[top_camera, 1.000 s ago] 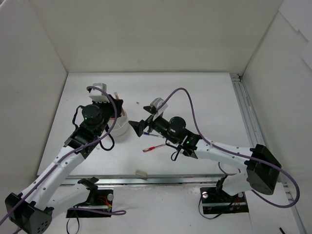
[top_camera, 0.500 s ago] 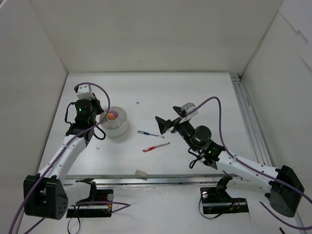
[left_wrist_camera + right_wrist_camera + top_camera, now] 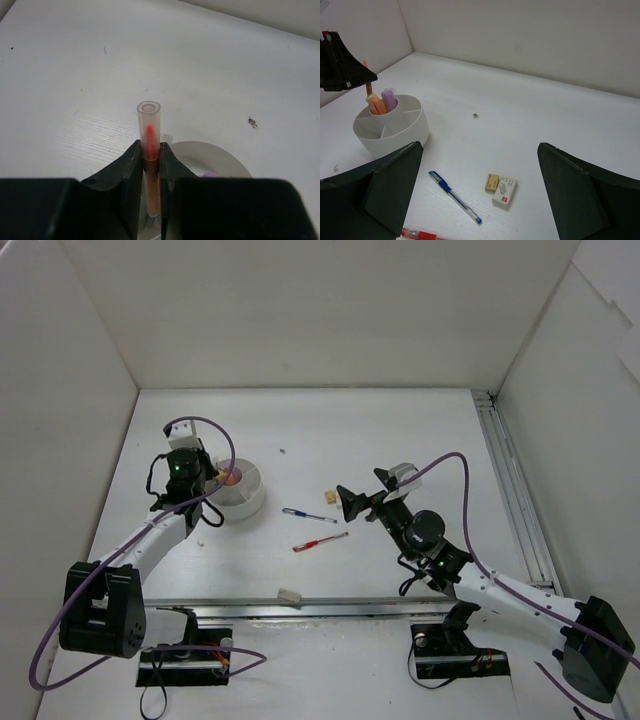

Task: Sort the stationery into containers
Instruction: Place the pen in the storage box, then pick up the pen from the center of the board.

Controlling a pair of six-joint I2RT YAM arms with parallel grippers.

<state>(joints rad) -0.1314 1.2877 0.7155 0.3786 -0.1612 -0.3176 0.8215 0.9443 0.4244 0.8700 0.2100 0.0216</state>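
Observation:
My left gripper (image 3: 212, 477) is shut on an orange marker (image 3: 149, 131) with a clear cap, held upright at the left rim of the round white divided cup (image 3: 248, 504). In the right wrist view the cup (image 3: 395, 135) holds a pink marker (image 3: 388, 98) and an orange-yellow one (image 3: 376, 104). My right gripper (image 3: 350, 503) hangs open and empty above the table, right of the cup. Below it lie a blue pen (image 3: 455, 196), a red pen (image 3: 420, 234), a tan eraser (image 3: 492, 182) and a white boxed eraser (image 3: 504, 191).
Another cream eraser (image 3: 290, 594) lies near the front edge of the table. A metal rail (image 3: 510, 480) runs along the right side and white walls enclose the table on three sides.
The right arm has drawn back to the right, uncovering the erasers beside the blue pen. The left gripper, still shut on the marker, swung left off the cup and came back to its left rim.

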